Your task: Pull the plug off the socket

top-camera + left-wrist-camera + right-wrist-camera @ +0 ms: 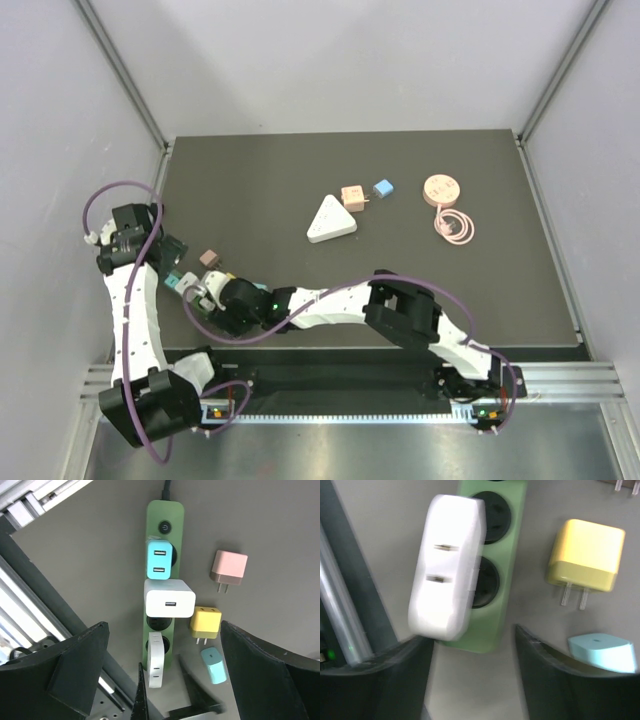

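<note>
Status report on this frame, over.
Left pincer open, above the green power strip. Right pincer open at the white adapter, plugged in at strip's end. Loose yellow charger beside it, not blocking.

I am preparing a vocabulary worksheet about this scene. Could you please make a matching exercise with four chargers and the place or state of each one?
Things:
1. cyan charger
2. square white charger
3. yellow charger
4. pink charger

Places:
A. loose on the table, close beside the green power strip
B. plugged in, next to the strip's power button
C. loose on the table, farther from the strip
D. plugged in, middle of the strip

Pairs: 1-B; 2-D; 3-A; 4-C
</note>
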Motion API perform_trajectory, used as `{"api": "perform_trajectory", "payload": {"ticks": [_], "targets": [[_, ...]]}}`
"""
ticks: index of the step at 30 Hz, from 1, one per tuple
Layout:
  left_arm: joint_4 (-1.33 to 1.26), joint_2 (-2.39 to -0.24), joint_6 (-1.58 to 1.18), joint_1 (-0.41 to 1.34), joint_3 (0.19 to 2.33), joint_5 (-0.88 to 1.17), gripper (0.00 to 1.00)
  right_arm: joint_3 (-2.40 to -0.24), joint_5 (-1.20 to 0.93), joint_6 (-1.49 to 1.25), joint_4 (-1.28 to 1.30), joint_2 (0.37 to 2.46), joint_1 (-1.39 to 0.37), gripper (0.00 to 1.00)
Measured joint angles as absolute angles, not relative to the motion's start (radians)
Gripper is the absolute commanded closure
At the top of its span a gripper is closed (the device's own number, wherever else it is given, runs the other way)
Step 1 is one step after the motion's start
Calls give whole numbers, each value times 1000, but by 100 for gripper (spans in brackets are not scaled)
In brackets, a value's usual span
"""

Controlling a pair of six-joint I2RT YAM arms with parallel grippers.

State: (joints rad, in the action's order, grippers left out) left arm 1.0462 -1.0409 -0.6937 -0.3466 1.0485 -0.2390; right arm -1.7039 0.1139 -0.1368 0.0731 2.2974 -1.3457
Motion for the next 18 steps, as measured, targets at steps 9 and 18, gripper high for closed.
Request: {"api": "perform_trajectory", "payload": {"ticks": [9,18], "targets": [[1040,-1120,-819,-348,1030,-241,5,-1673,141,-106,35,2288,-1355,92],[1035,-1240,-842,-405,1032,-239,2,-1570,133,-59,-59,2243,-1333,96]]}}
